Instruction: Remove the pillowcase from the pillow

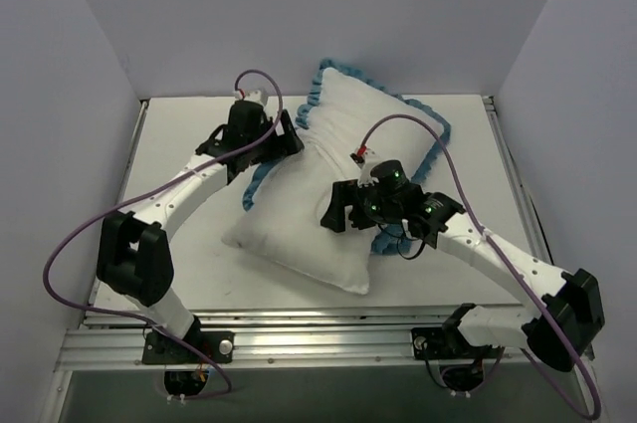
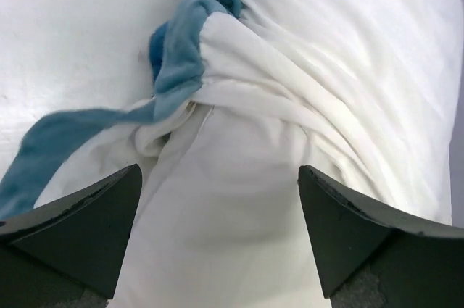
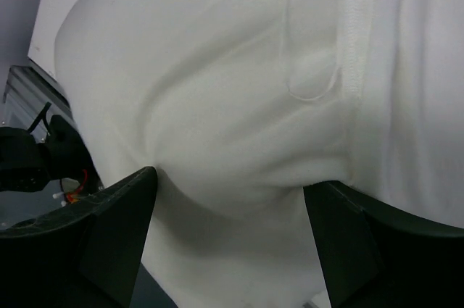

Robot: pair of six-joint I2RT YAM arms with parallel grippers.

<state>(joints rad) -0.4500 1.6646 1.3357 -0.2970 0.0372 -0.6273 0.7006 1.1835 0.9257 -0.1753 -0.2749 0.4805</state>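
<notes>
The pillow [image 1: 299, 234] lies diagonally on the table, its plain white lower-left end sticking out of the pillowcase [image 1: 383, 119]. The pillowcase shows its white side, with blue ruffled trim [image 1: 439, 139] round the far end. My left gripper [image 1: 288, 140] is open at the pillow's left edge. In the left wrist view its fingers [image 2: 94, 214] straddle smooth white pillow fabric [image 2: 225, 199] below the bunched pillowcase [image 2: 326, 54] and blue trim [image 2: 177, 54]. My right gripper [image 1: 336, 212] is open on top of the pillow. Its fingers [image 3: 116, 228] press into the pillow [image 3: 217, 90], which bulges between them.
The white table [image 1: 179, 134] is boxed in by grey walls on the left, back and right. A metal rail [image 1: 299, 338] runs along the near edge. Purple cables loop above both arms. A stitched seam [image 3: 353, 32] runs down the fabric in the right wrist view.
</notes>
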